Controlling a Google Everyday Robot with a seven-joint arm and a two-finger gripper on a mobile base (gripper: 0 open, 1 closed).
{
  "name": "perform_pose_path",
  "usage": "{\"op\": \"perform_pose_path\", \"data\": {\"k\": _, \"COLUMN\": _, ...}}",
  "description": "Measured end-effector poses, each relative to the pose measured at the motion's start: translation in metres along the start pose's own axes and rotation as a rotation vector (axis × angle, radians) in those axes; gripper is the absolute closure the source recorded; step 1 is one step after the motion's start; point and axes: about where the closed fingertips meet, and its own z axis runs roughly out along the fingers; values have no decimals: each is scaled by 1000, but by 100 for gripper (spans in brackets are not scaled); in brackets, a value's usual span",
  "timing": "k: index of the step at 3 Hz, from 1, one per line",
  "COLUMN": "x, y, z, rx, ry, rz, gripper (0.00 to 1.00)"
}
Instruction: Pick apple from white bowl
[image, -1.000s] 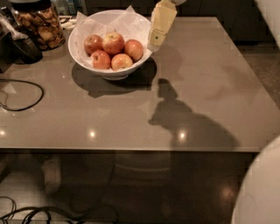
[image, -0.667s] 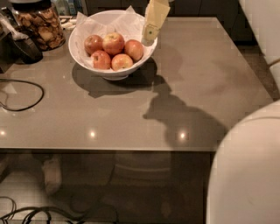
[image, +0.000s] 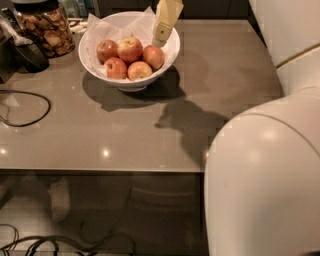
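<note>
Looking down across a smooth grey-brown tabletop (image: 150, 132), with small glints of light lying near its front edge. Seeing a wide, deep, glossy white bowl (image: 127, 83) standing toward the far left, lined with crinkled white paper (image: 96, 24) poking up past the back rim. Counting five apples lying inside, packed close together.

Finding the round, red-streaked, pale yellow apple (image: 130, 49), the largest of them, resting at the back centre of the bowl. Noting a smaller deep red apple (image: 106, 50) flanking it on the left and a second red apple (image: 153, 56) on the right. Noting a third red apple (image: 116, 68) and a smaller yellowish apple (image: 139, 70) lying in front.

Spotting the cream-coloured two-finger gripper (image: 161, 36) hanging over the far right of the bowl, pointing downward and leaning slightly left. Placing its tip just above the second red apple and just to the right of the streaked one, apart from the latter. Finding its fingers parted.

Seeing a glass jar of brown snacks (image: 47, 27) standing just left of the bowl, and a thin black cable (image: 30, 112) looping over the table's left side. Noting a dark arm shadow (image: 192, 122) falling right of the bowl, and the rounded white robot body (image: 265, 175) filling the near right corner.
</note>
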Motion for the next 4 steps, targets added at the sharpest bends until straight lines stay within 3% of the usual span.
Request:
{"op": "perform_pose_path", "data": {"k": 2, "x": -16, "y": -9, "z": 15, "rx": -19, "ry": -17, "rz": -14, "gripper": 15}}
{"op": "perform_pose_path", "data": {"k": 4, "x": -27, "y": -15, "z": 31, "rx": -36, "ry": -27, "rz": -20, "gripper": 20}}
